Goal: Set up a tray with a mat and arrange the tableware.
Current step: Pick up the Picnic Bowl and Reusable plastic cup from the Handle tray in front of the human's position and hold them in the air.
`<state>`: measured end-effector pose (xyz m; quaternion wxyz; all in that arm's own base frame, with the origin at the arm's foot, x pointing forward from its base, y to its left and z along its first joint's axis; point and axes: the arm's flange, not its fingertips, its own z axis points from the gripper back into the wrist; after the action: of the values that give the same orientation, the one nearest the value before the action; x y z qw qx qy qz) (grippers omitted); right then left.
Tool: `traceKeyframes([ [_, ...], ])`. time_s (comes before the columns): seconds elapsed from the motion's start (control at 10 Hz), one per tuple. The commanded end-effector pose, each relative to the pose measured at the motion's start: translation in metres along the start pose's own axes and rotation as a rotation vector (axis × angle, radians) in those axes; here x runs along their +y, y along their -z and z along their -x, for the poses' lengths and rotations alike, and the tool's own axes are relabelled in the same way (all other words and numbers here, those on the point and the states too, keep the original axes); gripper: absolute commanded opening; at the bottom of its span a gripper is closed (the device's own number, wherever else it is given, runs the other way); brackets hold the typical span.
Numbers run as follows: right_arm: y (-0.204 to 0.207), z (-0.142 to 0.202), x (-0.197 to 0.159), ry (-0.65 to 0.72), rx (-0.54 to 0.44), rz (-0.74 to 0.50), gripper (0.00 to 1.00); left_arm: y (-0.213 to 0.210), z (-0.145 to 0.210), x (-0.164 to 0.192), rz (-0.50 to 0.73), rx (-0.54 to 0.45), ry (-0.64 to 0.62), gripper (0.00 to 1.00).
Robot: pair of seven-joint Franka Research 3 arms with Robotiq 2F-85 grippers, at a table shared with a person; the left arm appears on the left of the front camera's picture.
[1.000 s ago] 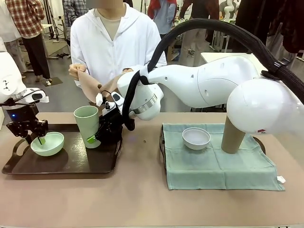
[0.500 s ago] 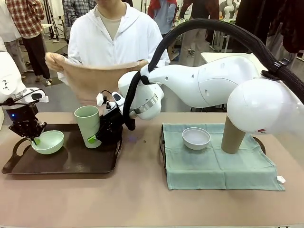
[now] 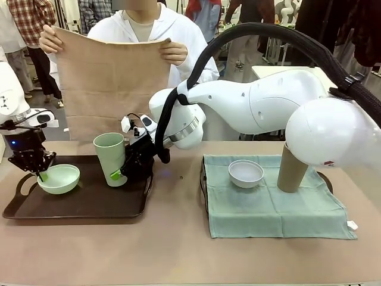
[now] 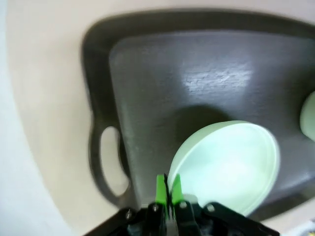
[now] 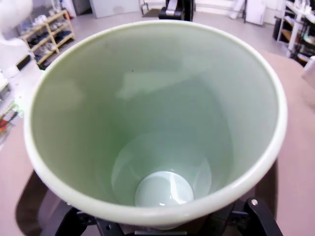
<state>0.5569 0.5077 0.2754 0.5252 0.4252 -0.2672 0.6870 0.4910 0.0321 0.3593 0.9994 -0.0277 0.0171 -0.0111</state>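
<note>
The left gripper (image 4: 167,184) pinches shut on the rim of the pale green bowl (image 4: 226,164) just ahead of its pads; the bowl is probably light, rigid, slick and chippable, while the right gripper's (image 3: 119,173) hold on the tall green cup (image 3: 108,149) is unclear.

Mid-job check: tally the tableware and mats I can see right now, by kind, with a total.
Bowls: 2 (pale green bowl, white bowl)
Cups: 2 (green cup, brown cup)
Mats: 2 (green mat on the table, tan mat held up by the person)
Total: 6
</note>
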Motion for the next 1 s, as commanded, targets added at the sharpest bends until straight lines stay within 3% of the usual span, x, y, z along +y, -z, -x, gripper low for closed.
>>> traceKeyframes([
  [0.0,-0.034,-0.029,0.038,0.000,0.022,-0.024,0.00,-0.043,0.024,0.003,0.056,0.003,-0.002,0.00],
  [0.3,-0.083,-0.079,0.100,-0.038,0.052,0.053,0.00,-0.114,0.071,-0.004,0.059,-0.083,0.005,0.00],
  [0.6,-0.112,-0.125,0.139,-0.076,0.070,0.147,0.00,-0.154,0.102,-0.014,0.046,-0.130,0.020,0.00],
  [0.8,-0.115,-0.134,0.144,-0.077,0.068,0.144,0.00,-0.168,0.116,-0.016,0.050,-0.152,-0.019,0.00],
  [0.9,-0.118,-0.117,0.123,-0.037,0.071,0.124,0.00,-0.166,0.104,-0.014,0.050,-0.134,0.015,0.00],
])
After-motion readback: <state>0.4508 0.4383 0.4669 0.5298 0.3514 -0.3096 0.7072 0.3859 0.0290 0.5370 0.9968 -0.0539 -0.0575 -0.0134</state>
